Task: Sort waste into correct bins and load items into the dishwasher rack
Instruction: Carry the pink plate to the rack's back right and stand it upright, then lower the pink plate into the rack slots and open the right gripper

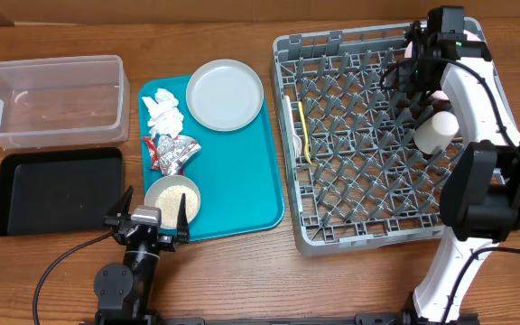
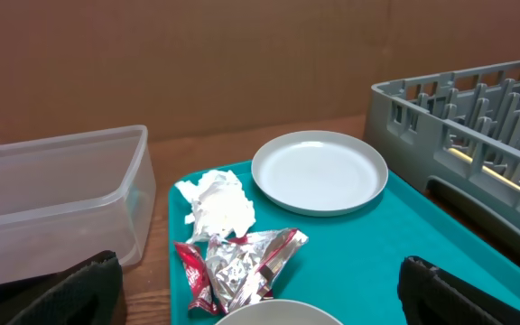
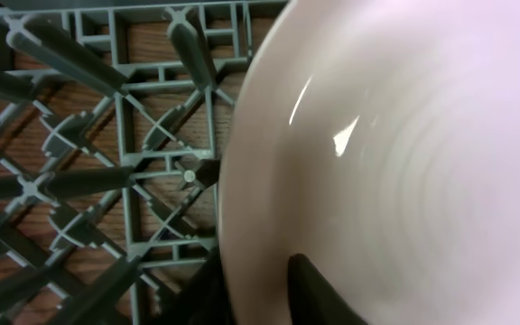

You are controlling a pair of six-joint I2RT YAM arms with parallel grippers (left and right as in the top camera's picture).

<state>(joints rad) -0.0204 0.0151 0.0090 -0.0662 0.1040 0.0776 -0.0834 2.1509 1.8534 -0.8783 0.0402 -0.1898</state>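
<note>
Overhead: shows the left pincer (image 1: 153, 203) spread wide, empty, beside the small white bowl (image 1: 172, 195) on the teal tray (image 1: 233, 171) — right pincer (image 1: 420, 63) over the dishwasher rack (image 1: 368, 239). Left wrist: shows napkin (image 2: 217, 206), foil wrapper (image 2: 242, 266), white plate (image 2: 320, 171) on that tray. Right wrist: shows fingers (image 3: 319, 289) nipping the rim of the white plate (image 3: 386, 162) above the rack.

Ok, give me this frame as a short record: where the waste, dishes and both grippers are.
on teal tray: white plate, napkin, foil wrapper, bowl holding grains
in rack: cup, yellow utensil
bins: clear tub, black tray, left of teal tray
left gripper: open, at the bowl
right gripper: fingers either side of white plate rim, over rack; grip unclear
</note>
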